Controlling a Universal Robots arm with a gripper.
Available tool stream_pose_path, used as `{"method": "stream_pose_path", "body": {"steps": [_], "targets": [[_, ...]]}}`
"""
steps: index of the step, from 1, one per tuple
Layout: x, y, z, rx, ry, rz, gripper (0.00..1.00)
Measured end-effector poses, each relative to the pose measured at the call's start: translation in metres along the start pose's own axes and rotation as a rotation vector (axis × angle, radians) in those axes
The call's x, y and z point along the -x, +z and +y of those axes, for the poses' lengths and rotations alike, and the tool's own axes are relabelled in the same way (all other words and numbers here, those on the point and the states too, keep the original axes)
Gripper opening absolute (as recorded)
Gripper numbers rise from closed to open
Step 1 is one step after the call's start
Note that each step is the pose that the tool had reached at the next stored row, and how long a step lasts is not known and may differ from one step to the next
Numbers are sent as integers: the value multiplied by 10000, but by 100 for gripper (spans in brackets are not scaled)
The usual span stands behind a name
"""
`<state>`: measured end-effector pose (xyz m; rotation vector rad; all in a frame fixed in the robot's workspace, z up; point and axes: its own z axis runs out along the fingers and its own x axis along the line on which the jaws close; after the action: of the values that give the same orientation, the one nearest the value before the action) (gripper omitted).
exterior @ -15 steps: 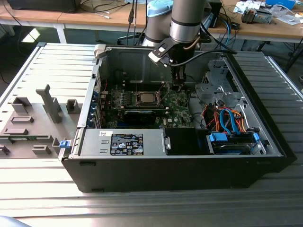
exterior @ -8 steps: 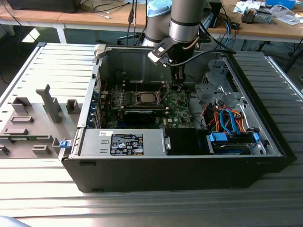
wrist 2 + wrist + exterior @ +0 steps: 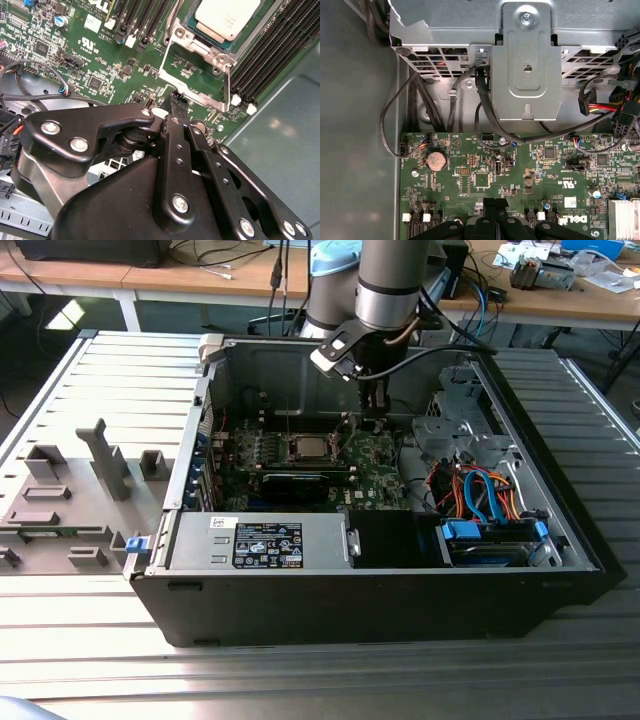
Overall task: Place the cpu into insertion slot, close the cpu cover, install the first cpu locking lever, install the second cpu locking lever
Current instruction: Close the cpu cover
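Observation:
The cpu (image 3: 227, 17), a silvery square chip, lies seated in the insertion slot (image 3: 191, 24) on the green motherboard; the exterior view shows the cpu (image 3: 305, 448) at the middle of the open case. The cpu cover (image 3: 202, 97), a thin metal frame with a square window, is swung open away from the slot, with green board showing through the window. My gripper (image 3: 177, 101) is shut, and its black tips sit at the cover's free edge. Whether they pinch that edge I cannot tell. The same tips (image 3: 495, 210) appear in the first wrist view, and the exterior view has my gripper (image 3: 372, 418) just to the slot's right.
Long black memory slots (image 3: 260, 65) flank the socket on both sides. A metal drive bracket (image 3: 527, 65) and loose black cables (image 3: 485, 100) lie beyond the board. The case wall (image 3: 195, 430) rises at the back of the exterior view, with a power supply (image 3: 265, 540) in front.

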<state>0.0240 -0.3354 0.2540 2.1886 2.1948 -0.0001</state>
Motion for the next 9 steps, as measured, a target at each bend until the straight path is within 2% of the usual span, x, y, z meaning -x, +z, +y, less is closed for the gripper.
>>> {"method": "stream_pose_path", "body": {"steps": [9], "targets": [[0, -1, -31, 3, 0, 0, 11]]}}
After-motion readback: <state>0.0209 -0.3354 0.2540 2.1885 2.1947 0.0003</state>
